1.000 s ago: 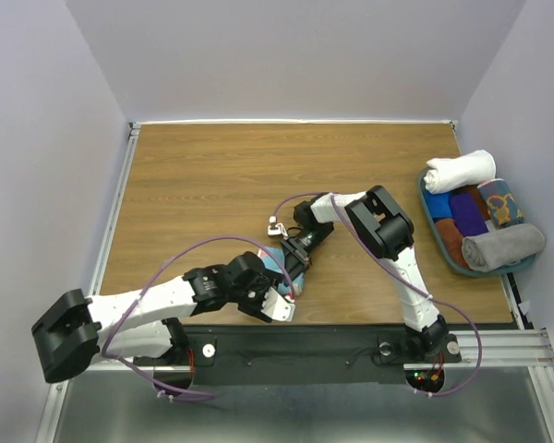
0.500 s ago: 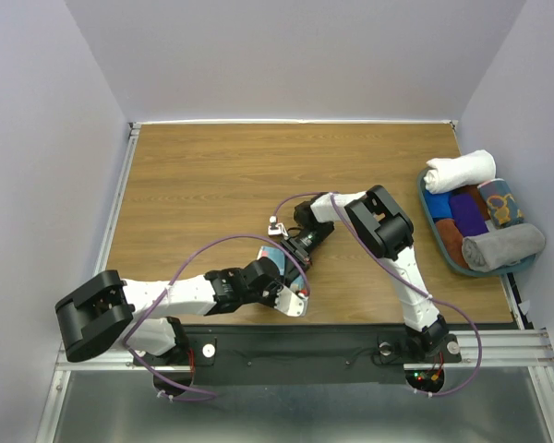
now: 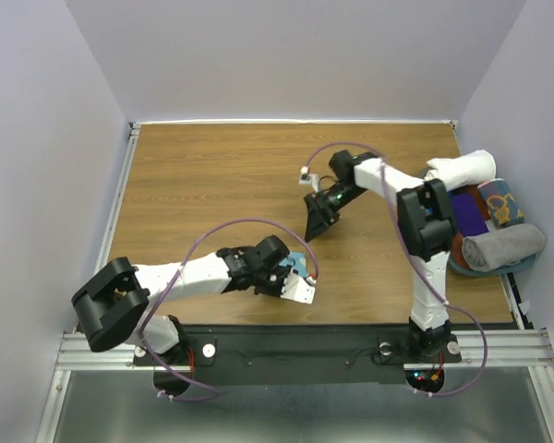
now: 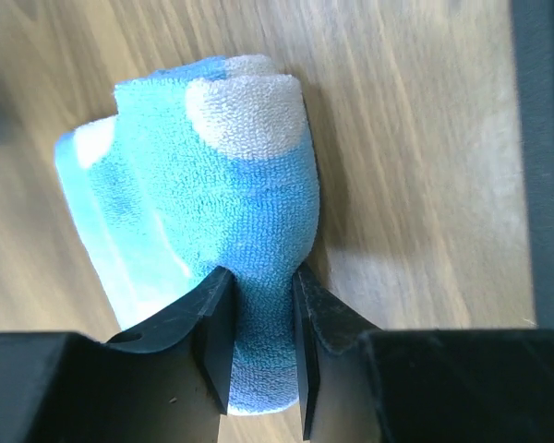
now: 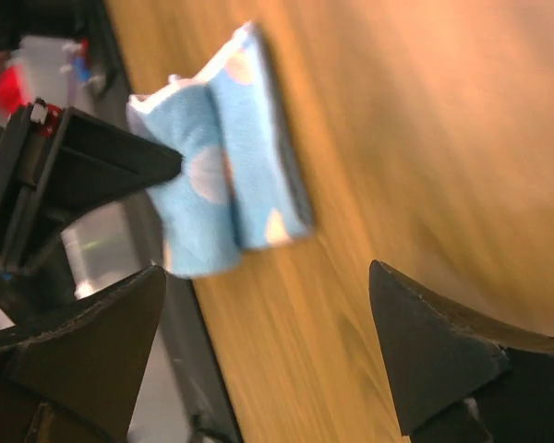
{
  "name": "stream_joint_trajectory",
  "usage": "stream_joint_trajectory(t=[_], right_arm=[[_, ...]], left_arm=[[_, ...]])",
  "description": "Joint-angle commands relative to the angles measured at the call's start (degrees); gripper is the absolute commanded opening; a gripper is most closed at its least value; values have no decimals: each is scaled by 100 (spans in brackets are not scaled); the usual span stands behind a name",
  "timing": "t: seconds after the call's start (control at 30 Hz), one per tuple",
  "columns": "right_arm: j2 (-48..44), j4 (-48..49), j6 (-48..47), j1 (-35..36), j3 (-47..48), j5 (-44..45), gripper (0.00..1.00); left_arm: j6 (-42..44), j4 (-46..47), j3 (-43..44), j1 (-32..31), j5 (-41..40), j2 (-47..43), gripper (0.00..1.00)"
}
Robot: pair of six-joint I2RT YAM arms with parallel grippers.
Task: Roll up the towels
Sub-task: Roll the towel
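The wooden surface (image 3: 212,185) is carrying the scene, with both arms reaching out over it from the near edge. The left arm (image 3: 194,275) is stretching low along the near edge toward its midpoint. The right arm (image 3: 423,231) is rising near the right edge and bending back toward the middle of the surface.

A teal tray (image 3: 469,271) is sitting against the right edge, holding rolled towels. A white roll (image 3: 462,168) is lying at its far end and a grey roll (image 3: 503,246) at its near end, with darker blue, purple and brown ones packed between them.

The light blue towel (image 3: 298,262) is lying close to the near edge, about midway along it. In the left wrist view it (image 4: 231,203) is resting on the wood as a thick folded bundle, with a pale dot showing on its upper end. In the right wrist view the same towel (image 5: 231,175) is showing pale orange dots.

The left claw (image 3: 293,277) is holding this towel. Its two black fingers (image 4: 217,323) are pinching the near end of the bundle from both sides, leaving only a narrow gap filled with cloth.

The right claw (image 3: 314,229) is hanging over the middle of the surface, apart from the towel and on its far side. Its jaws are standing wide, with nothing between them but bare wood.
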Motion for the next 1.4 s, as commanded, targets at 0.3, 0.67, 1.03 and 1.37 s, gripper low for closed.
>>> stream_joint_trajectory(t=[0.3, 0.67, 1.03, 1.37], right_arm=[[-3638, 1201, 428, -593, -1422, 1745, 93], [-5142, 1622, 567, 283, -2707, 2596, 75], [-4169, 3115, 324, 2412, -2866, 4565, 81], [-3236, 4215, -258, 3573, -2980, 5648, 85]], left_arm=[[286, -3179, 2180, 1489, 2872, 1621, 10], [1200, -4815, 3901, 2720, 3804, 3896, 15], [1332, -5283, 4879, 3213, 3893, 4830, 18], [1359, -5283, 5055, 3310, 3919, 5050, 19]])
